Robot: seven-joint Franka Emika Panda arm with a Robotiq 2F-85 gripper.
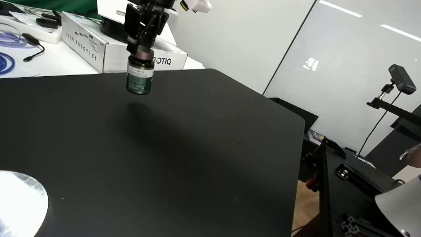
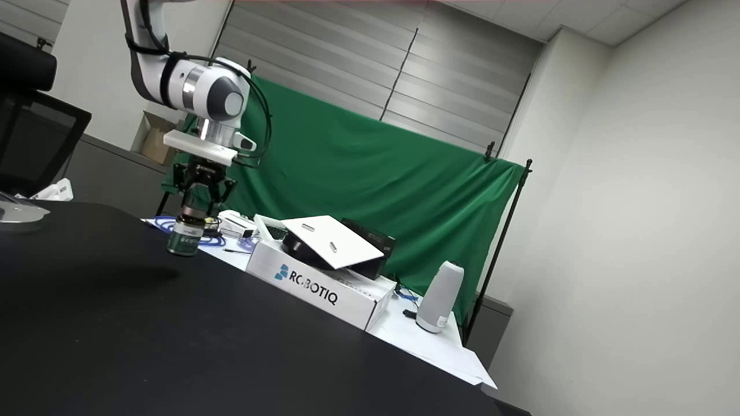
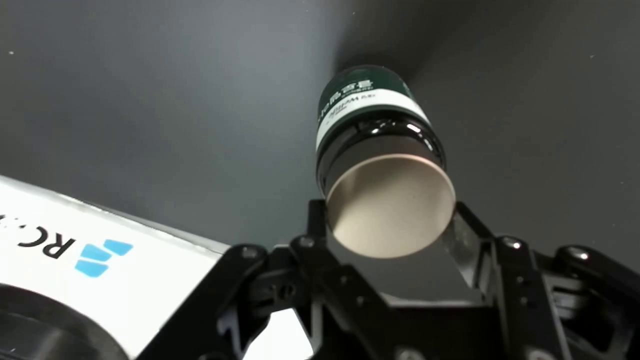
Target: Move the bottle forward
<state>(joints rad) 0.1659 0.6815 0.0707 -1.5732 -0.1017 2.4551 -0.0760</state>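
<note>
Bottle point(image 1: 140, 78) aloft by its cap point(image 3: 395, 225) alone; slip or early release the chief risks.
Hand point(image 3: 388, 206) clamped on the cap from both sides, bottle body hanging free below; in an exterior view the base is off the counter point(image 1: 75, 131), apart from its shadow point(image 1: 138, 112). Judged: if the cap is smooth, a jerky carry could let the bottle slide out or swing askew. If height is misread, letting go too soon drops the bottle, which may tip and roll; lowering too far presses its base into the counter. In both exterior views it hangs near the counter's edge, white box point(image 1: 85, 42) beyond, so a carry the wrong way could bump the box or leave no support underneath. Which way "forward" runs: cannot tell.
</note>
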